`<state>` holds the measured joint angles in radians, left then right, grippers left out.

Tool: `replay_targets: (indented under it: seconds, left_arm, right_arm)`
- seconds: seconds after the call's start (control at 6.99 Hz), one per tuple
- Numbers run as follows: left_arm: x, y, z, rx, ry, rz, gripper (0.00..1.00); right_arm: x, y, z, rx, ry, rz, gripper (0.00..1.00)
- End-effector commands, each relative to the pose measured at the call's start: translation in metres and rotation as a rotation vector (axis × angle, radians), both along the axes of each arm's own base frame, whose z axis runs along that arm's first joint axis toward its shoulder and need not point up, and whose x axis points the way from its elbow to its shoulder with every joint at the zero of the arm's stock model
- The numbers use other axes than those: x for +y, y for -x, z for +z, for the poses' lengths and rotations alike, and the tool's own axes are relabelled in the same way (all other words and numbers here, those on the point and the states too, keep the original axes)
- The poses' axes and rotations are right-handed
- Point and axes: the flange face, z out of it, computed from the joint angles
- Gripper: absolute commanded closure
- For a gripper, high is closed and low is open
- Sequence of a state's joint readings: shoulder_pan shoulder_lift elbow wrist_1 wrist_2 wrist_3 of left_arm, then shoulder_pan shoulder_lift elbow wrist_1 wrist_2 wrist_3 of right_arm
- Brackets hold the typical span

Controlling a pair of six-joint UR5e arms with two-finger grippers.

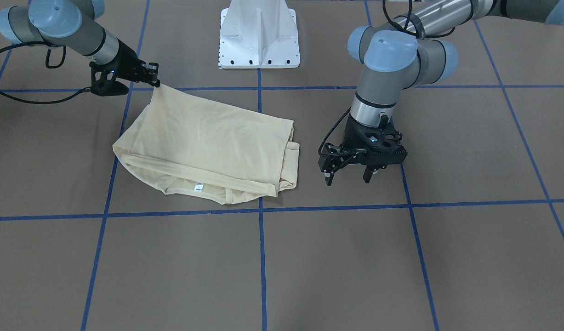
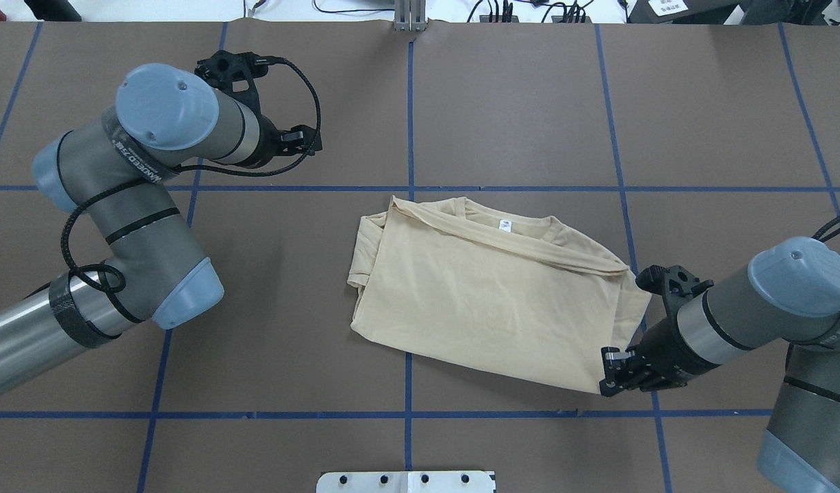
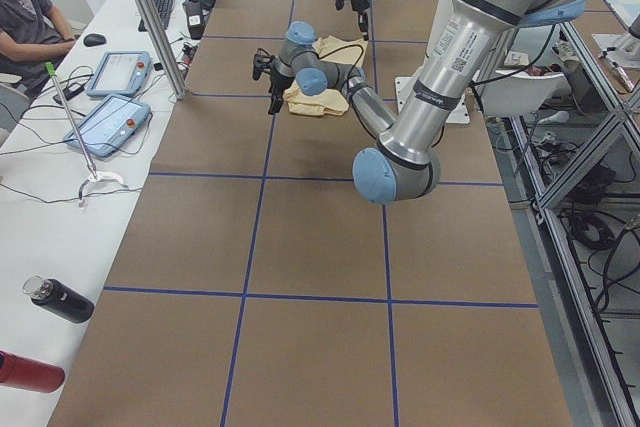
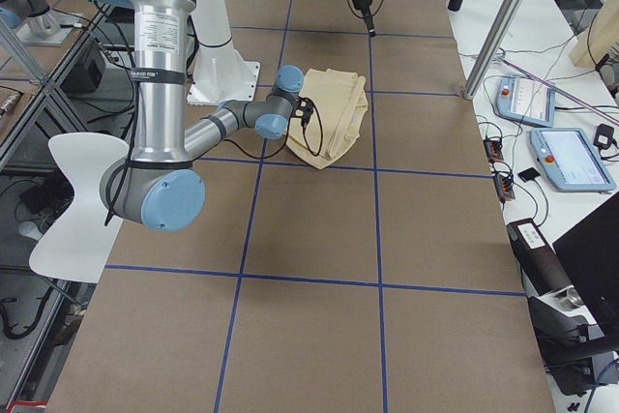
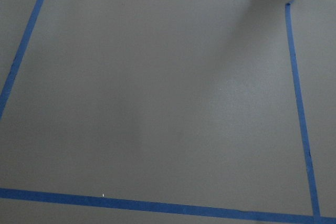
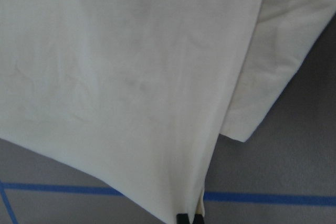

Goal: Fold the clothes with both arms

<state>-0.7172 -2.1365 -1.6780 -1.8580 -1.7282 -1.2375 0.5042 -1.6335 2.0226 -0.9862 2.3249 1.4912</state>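
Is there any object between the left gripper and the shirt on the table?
Nothing visible does. Only bare table lies between the open left gripper and the nearest edge of the shirt. The right gripper pinches the opposite corner.

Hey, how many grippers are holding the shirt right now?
1. The right gripper pinches a raised corner of the T-shirt on the robot's side; the left gripper hangs open beside it, not touching.

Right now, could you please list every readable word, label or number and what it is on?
Nothing reads clearly.
White lettering on the black band of the grey metal left arm: blurred.
Small white neck label on the pale cream-yellow T-shirt: too small.
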Motion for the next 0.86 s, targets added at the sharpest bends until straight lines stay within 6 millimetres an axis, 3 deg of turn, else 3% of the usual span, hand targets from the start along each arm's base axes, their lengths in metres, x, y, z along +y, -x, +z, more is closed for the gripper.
replay_targets:
  seconds: [0.0,0.14,0.29,0.43,0.57,0.72]
  left_arm:
    - [0.001,0.0,0.002,-0.002,0.003,-0.002,0.01]
    - [0.001,0.0,0.003,-0.003,0.004,-0.002,0.01]
    - [0.002,-0.001,0.003,-0.003,0.004,0.0,0.01]
    - [0.005,-0.005,0.004,-0.003,0.004,0.007,0.01]
    - [0.014,-0.015,0.001,0.005,0.005,0.031,0.01]
    - [0.042,-0.032,-0.013,0.036,0.0,0.073,0.01]
  right_arm:
    - [0.042,0.006,-0.012,-0.005,0.199,-0.178,1.0]
    - [0.052,0.012,-0.011,0.016,0.235,-0.19,1.0]
    - [0.052,0.012,-0.01,0.025,0.25,-0.185,0.87]
    - [0.052,0.014,-0.012,0.031,0.262,-0.177,0.02]
    - [0.036,0.008,-0.014,0.021,0.255,-0.134,0.0]
    - [-0.005,-0.008,-0.027,-0.015,0.23,-0.024,0.0]
